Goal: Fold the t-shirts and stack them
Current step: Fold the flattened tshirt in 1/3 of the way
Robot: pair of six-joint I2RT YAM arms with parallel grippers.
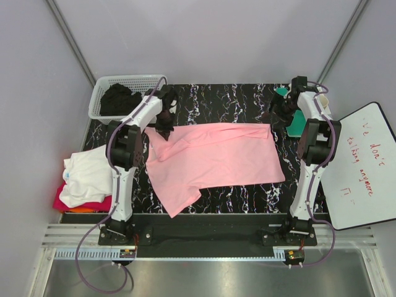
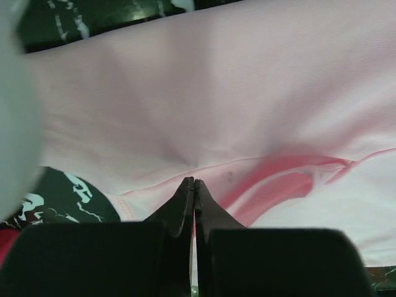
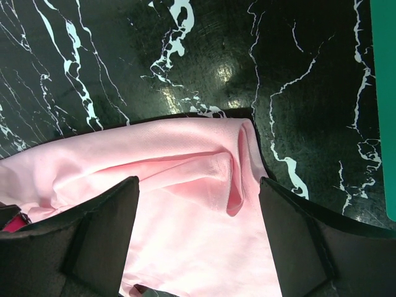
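Pink t-shirt: the pink t-shirt [image 1: 213, 158] lies spread across the middle of the table. Its body is mostly flat, and one sleeve trails toward the near left edge.
Far hem: it runs between the two grippers, with soft wrinkles along it. The right far corner is curled over on itself in the right wrist view [image 3: 238, 164].
Table: the black marble-patterned top [image 1: 235, 99] has white veins and shows bare around the shirt on all sides.
Room: pale grey walls close in the far side and both flanks. A metal rail runs along the near edge under the arm bases.
Left gripper: the left gripper [image 2: 194, 183] is at the shirt's far left corner with its fingers pressed together. Fabric puckers toward the tips, so it seems to be pinching the cloth, though the wrist view hides the pinch itself.
Right gripper: the right gripper [image 3: 198, 192] is spread wide with nothing in it. Its two fingers straddle the curled right corner from above.
Basket: the white basket [image 1: 102, 99] sits at the far left corner of the table, holding a dark garment [image 1: 117, 99].
Folded pile: the folded pile [image 1: 86, 179] sits on the table's left end, with a white shirt on top and orange and magenta layers under it.
Green board: the green board [image 1: 298, 124] lies beside the right arm.
Whiteboard: the whiteboard [image 1: 362, 167] with red handwriting rests to the right of the table.
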